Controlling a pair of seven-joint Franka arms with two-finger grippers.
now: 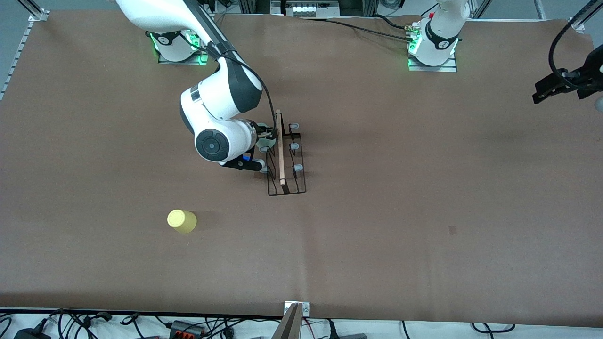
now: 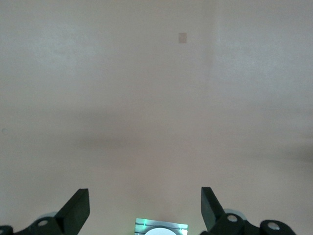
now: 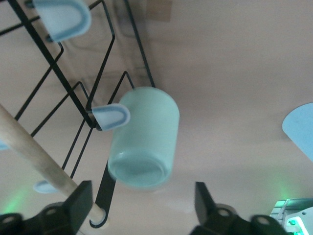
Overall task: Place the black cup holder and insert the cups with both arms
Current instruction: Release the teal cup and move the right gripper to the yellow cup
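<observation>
The right arm reaches from its base out over the middle of the table, elbow bent and wrist turned down beside the rack. Its right gripper hangs just beside the rack on the side toward the right arm's end, fingers spread wide and holding nothing. Directly ahead of those open fingers the mint cup sits hung over a prong, free of both fingers. The wooden rod runs close past one finger.

The yellow cup stands on the table well apart from this gripper, nearer the front camera and toward the right arm's end.

The left arm waits, raised at its own end of the table. The left gripper hangs over bare table, fingers apart, holding nothing.
</observation>
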